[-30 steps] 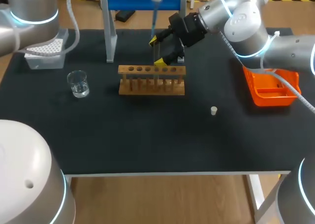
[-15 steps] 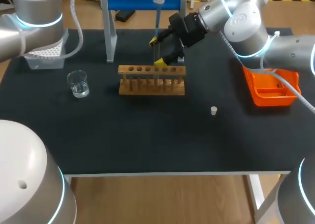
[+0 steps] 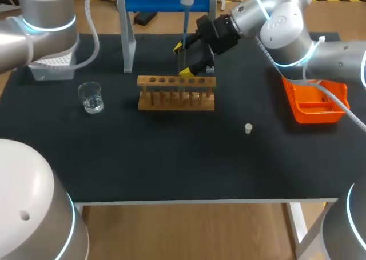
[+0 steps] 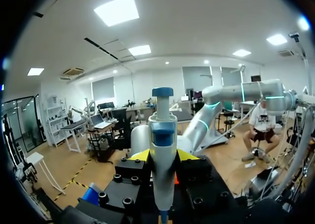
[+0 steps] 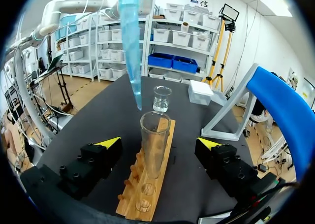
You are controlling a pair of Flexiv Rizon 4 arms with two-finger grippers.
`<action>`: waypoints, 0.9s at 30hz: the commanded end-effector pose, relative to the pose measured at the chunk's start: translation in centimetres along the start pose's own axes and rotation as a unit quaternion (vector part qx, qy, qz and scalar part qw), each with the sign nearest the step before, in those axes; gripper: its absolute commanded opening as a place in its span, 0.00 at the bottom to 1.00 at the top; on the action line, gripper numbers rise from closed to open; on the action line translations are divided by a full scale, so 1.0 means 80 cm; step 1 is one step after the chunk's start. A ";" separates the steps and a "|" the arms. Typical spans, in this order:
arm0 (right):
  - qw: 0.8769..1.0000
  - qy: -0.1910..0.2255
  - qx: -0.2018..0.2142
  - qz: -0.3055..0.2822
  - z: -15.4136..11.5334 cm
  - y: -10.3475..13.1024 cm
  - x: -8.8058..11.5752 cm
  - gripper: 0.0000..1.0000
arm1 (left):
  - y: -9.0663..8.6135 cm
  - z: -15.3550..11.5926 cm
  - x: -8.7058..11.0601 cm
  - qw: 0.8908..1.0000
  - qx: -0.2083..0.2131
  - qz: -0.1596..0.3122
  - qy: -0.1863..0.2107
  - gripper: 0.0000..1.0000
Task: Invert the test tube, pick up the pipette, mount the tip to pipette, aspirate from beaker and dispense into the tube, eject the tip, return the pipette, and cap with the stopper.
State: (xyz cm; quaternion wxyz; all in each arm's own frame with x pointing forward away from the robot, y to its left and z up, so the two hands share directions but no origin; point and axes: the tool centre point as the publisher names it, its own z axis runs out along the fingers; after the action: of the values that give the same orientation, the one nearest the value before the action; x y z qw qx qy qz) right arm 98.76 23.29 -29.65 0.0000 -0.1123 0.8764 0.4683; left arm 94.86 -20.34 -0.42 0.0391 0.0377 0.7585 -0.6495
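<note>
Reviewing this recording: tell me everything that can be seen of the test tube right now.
The tube is clear glass and looks empty. It stands upright and uncapped, open mouth up, with its lower end seated in a hole of the wooden rack. It sits between the wide-open fingers of the right pincer, which do not touch it. The blue pipette tip hangs just above its mouth, not inside.
</note>
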 end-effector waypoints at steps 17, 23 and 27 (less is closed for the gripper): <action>1.000 0.000 0.001 0.000 -0.002 0.001 0.001 1.00 | 0.024 -0.009 -0.006 1.000 0.013 -0.009 -0.003 0.00; 1.000 0.000 0.001 0.000 -0.002 0.001 0.001 1.00 | 0.027 -0.012 -0.007 1.000 0.008 -0.007 -0.006 0.00; 1.000 0.000 0.001 0.000 -0.002 0.001 0.001 1.00 | 0.027 -0.013 -0.007 1.000 -0.001 -0.001 -0.007 0.00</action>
State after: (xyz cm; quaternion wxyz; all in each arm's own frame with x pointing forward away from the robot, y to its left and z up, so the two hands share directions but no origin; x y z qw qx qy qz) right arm 98.76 23.29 -29.65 0.0000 -0.1122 0.8764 0.4683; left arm 95.63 -19.08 -2.60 0.0434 0.0320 0.7560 -0.6524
